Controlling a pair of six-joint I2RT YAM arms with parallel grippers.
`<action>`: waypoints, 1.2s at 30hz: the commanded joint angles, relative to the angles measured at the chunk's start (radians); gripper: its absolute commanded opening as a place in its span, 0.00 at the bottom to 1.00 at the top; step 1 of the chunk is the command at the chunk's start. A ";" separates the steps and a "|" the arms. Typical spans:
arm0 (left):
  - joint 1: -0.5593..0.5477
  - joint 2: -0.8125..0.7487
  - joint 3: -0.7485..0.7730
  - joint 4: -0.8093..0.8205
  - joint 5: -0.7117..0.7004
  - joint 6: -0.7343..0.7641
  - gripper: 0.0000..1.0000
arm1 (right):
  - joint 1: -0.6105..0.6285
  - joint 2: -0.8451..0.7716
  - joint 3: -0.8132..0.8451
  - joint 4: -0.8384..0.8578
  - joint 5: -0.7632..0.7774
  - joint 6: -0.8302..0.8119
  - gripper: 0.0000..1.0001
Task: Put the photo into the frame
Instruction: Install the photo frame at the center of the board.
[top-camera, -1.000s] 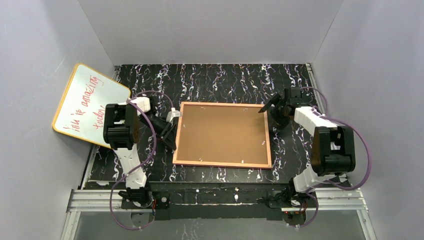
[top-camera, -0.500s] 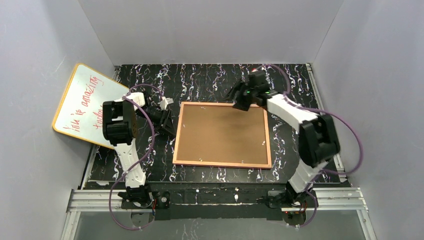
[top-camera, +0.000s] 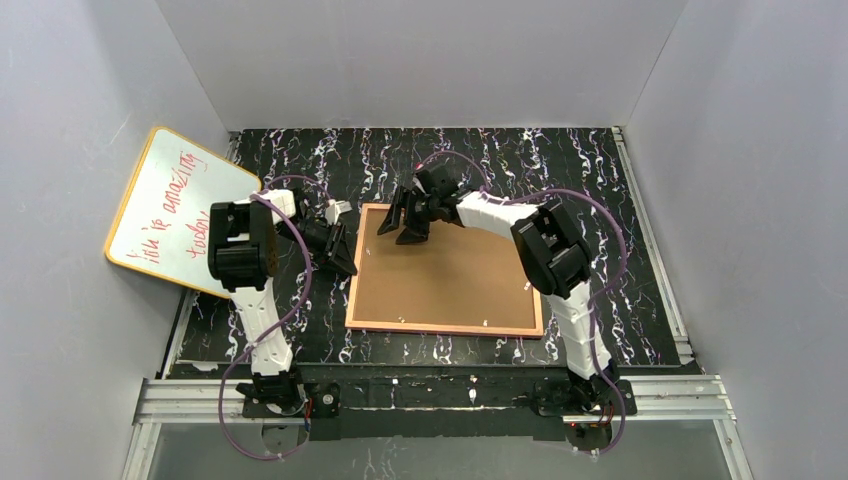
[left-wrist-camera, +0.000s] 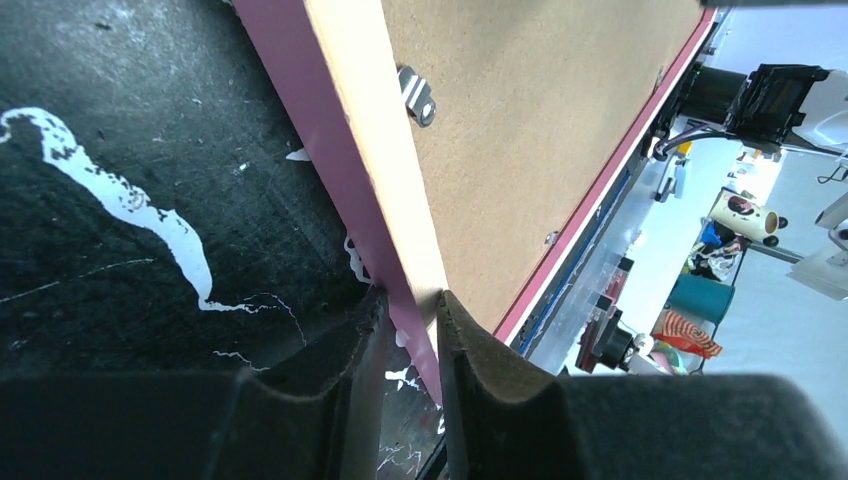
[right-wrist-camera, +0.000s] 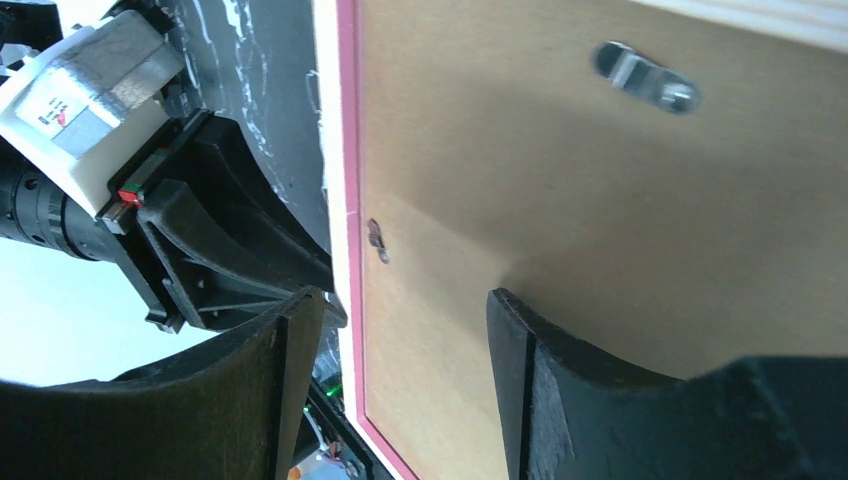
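Pink frame (left-wrist-camera: 325, 170) | edge pinched between left fingers (left-wrist-camera: 330, 390) | right fingers (right-wrist-camera: 570, 400) open over brown board

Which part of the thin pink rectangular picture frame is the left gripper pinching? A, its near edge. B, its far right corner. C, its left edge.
C: the left gripper has a finger on each side of the thin pink rectangular picture frame along its left edge.

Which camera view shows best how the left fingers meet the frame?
The left wrist view: the left fingers sit on either side of the frame, at its rim, apparently pinching it. The top view shows them small beside its left edge; the right wrist view hides the contact.
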 joint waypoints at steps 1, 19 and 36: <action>-0.008 -0.033 -0.032 0.069 -0.072 -0.006 0.20 | 0.022 0.037 0.087 0.042 -0.050 0.013 0.68; -0.008 -0.057 -0.059 0.121 -0.102 -0.036 0.15 | 0.087 0.164 0.191 0.039 -0.102 0.038 0.63; -0.008 -0.063 -0.064 0.120 -0.096 -0.027 0.13 | 0.103 0.213 0.237 0.057 -0.149 0.041 0.60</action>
